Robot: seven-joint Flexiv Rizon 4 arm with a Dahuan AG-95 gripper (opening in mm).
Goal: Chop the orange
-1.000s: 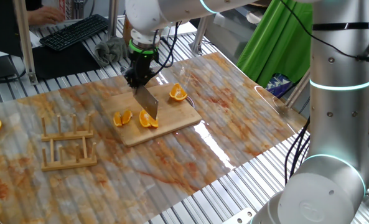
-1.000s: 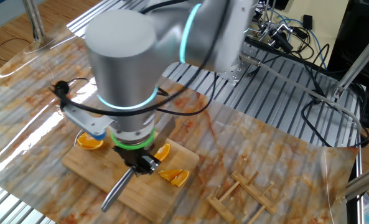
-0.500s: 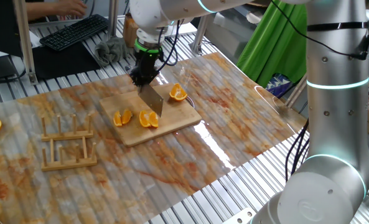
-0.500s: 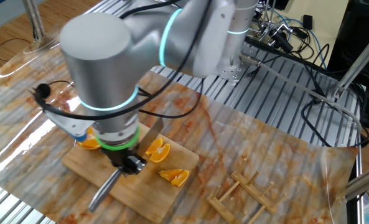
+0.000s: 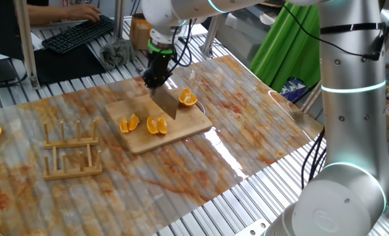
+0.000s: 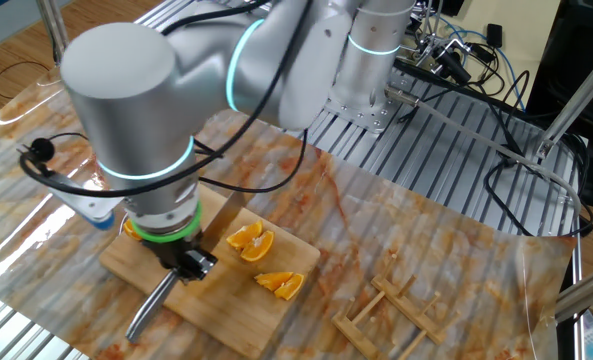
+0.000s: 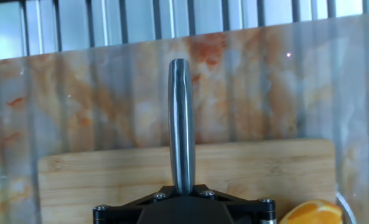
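Gripper point(image 5: 156, 80) clamped on a steel cleaver point(image 5: 166, 103) hangs over the pale wooden chopping board point(image 5: 181, 131), bright orange wedges point(image 5: 157, 125) lying near its front edge. From the other side, cut wedges sit right of the hand. Hand view shows the handle gripped – juicy flesh likely slips, soft – press straight down on the rind.

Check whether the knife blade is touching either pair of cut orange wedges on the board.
Apart. In one fixed view the knife hangs from the hand between the orange wedges and the lone orange half, bare cutting board showing between.
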